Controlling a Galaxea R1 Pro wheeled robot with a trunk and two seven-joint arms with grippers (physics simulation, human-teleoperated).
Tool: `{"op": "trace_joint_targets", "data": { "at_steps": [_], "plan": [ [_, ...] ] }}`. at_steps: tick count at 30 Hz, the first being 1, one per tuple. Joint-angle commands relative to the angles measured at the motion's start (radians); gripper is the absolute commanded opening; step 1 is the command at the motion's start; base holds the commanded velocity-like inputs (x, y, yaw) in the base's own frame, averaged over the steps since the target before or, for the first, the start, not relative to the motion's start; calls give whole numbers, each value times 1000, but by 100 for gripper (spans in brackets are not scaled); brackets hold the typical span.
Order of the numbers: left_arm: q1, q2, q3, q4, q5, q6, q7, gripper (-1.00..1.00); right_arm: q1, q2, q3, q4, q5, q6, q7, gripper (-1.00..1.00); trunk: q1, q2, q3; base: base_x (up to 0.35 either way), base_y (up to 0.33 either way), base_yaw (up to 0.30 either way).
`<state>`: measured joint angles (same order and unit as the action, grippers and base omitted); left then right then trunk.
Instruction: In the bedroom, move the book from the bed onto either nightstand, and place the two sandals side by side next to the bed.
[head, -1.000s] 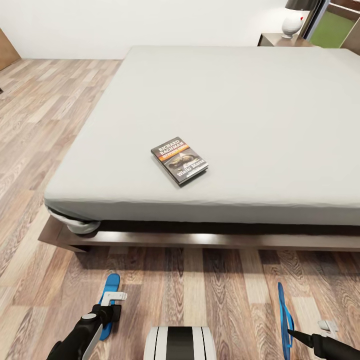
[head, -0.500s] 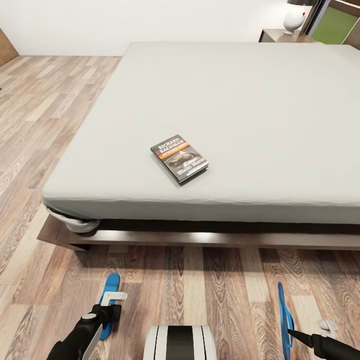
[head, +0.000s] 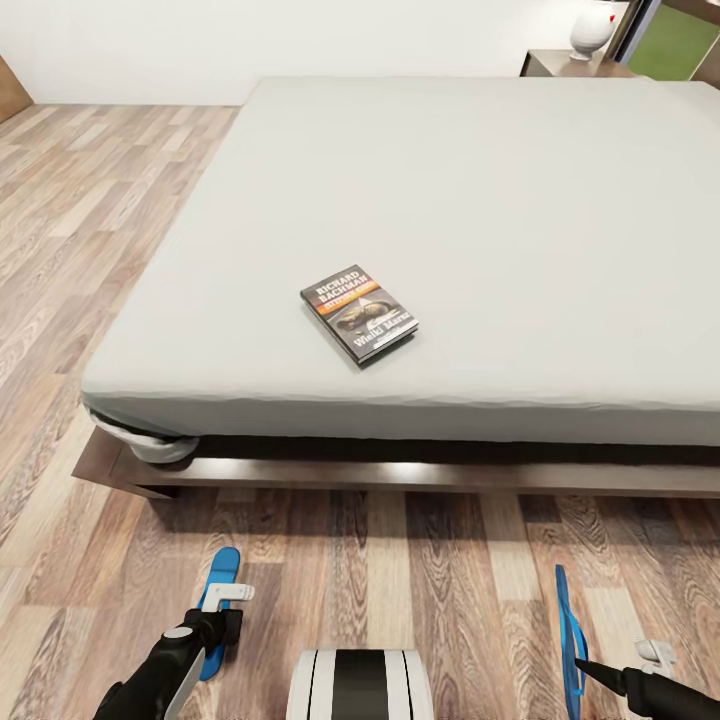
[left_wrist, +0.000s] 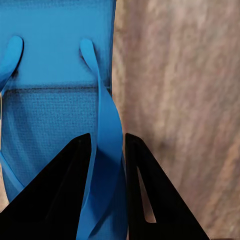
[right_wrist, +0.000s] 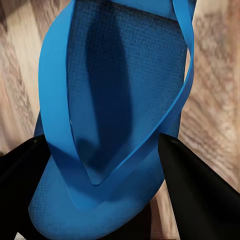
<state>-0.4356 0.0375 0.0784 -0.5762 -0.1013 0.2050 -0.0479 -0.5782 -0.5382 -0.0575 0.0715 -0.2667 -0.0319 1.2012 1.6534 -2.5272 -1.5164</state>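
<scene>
Sandals: left hand (left_wrist: 107, 150) clamps one (left_wrist: 55, 100) by strap | right hand (right_wrist: 100, 150) grips other (right_wrist: 115, 100) | book (head: 359, 314) on bed (head: 500, 200)

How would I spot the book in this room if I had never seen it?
Find the big low bed with the plain grey mattress on the wood-plank floor. Near its front edge, toward the left, lies the book, flat and slightly turned. It is the one small dark thing on the grey: a thin paperback with an orange band, white lettering and a picture in the middle.

Both arms reach low — left tool (left_wrist: 107, 160) and right tool (right_wrist: 100, 165) each with fingers apart around a sandal.
</scene>
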Motion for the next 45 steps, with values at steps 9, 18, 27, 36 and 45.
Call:
{"op": "trace_joint_targets", "data": {
  "at_steps": [9,18,27,36,45],
  "plan": [
    [0,-1,4,-2,-11,5,-4,-100,-2,-1,-7,4,3,-3,3,-100,0,-1,-5,0,0,0],
    [0,-1,5,-2,-11,-8,-4,-100,-2,-1,-7,4,3,-3,3,-100,0,-1,-5,0,0,0],
    [0,-1,6,69,-12,-81,-4,-100,-2,-1,-7,4,3,-3,3,-100,0,-1,-5,0,0,0],
    [0,-1,6,74,-12,-95,-4,-100,-2,-1,-7,4,3,-3,3,-100,0,-1,-5,0,0,0],
    [0,1,8,72,-12,-96,-4,-100,-2,-1,-7,4,3,-3,2,-100,0,-1,-5,0,101,0]
  ]
}}
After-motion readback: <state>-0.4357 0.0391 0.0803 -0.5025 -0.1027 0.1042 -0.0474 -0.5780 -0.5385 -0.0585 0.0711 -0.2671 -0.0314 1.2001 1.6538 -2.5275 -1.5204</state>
